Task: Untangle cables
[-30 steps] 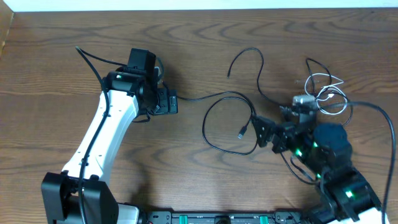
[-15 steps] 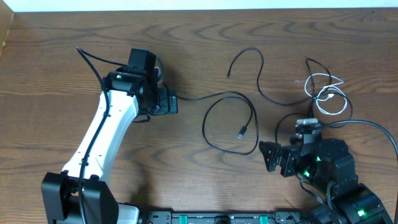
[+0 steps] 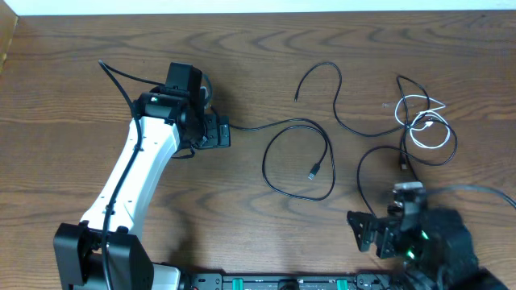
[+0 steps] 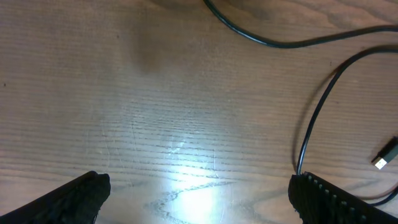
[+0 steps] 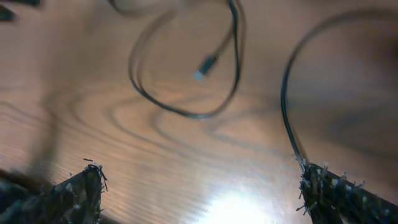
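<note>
The left gripper (image 4: 199,186) and the right gripper (image 5: 199,180) both stand wide open and empty, with the looped black cable (image 3: 298,161) ahead of each. The tangled white cable (image 3: 426,121) lies well apart from the right gripper. It is better to pinch one strand there and pull slowly.

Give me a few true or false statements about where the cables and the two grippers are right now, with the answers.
1. The white cable lies toward the right side of the table, crossing black cable there. True.
2. The left gripper is shut on a black cable. False: its fingers stand wide apart with only bare wood between them.
3. The black loop near the table's middle has a plug end lying inside it. True.
4. The right gripper hovers directly over the white cable. False: it is open near the table's front edge, well clear of the white cable.
</note>
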Tool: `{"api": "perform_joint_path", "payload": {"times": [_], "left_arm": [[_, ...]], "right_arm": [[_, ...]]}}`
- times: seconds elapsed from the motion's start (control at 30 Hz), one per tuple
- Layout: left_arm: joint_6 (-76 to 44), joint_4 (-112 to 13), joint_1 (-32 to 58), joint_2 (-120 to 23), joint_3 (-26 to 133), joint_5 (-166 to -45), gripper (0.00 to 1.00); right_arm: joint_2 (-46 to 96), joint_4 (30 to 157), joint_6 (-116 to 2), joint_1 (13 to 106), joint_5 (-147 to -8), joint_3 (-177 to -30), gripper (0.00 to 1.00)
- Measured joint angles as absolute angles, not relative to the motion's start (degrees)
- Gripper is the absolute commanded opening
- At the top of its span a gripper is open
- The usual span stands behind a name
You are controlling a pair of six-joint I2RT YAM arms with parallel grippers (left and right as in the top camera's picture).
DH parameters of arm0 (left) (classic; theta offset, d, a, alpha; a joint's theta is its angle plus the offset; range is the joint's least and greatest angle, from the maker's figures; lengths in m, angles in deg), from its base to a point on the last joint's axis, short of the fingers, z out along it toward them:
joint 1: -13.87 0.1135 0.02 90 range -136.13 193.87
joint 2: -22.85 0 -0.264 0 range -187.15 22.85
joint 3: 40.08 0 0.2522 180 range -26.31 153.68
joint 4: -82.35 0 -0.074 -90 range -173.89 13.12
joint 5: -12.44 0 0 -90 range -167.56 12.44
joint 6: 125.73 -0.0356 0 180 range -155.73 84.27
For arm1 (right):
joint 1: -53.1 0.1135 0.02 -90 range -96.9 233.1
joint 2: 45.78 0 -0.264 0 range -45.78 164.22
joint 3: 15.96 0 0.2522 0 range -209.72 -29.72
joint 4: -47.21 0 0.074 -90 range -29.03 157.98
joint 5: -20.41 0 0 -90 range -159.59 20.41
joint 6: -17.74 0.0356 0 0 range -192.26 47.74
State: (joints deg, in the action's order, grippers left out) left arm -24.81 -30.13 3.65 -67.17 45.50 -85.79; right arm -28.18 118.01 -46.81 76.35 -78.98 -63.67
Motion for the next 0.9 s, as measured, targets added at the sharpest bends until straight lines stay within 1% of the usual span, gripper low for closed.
{"api": "perform_joint_path", "payload": {"times": [0.13,0.27,0.43,0.53,0.6,0.7,0.9], "left_arm": [[-24.81,-30.11,3.65,-67.17,45.47,-85.79,0.97],[-24.81,-30.13,3.65,-67.17,45.47,-85.82,0.97],[-24.81,-30.13,3.65,-67.17,45.47,-85.79,0.97],[-24.81,-30.13,3.65,-67.17,45.47,-85.79,0.97],[-24.81,-30.13,3.65,-67.17,45.47,-85.79,0.97],[-24.81,-30.15,3.65,-67.17,45.47,-85.79,0.97],[-24.81,-30.13,3.65,-67.17,45.47,-85.79,0.97]], "right_arm": [[-37.62,117.31,-46.79,76.35,-78.96,-63.67,0.99],[-43.57,117.29,-46.81,76.35,-78.96,-63.67,0.99],[-45.16,113.64,-46.81,76.35,-78.98,-63.39,0.99],[-45.16,105.77,-46.7,76.35,-79.0,-62.08,0.99],[-45.1,95.54,-46.68,76.35,-79.05,-59.93,0.99],[-45.14,85.18,-46.63,76.35,-79.05,-57.55,0.99],[-45.16,76.26,-46.61,76.35,-79.02,-54.6,0.99]]}}
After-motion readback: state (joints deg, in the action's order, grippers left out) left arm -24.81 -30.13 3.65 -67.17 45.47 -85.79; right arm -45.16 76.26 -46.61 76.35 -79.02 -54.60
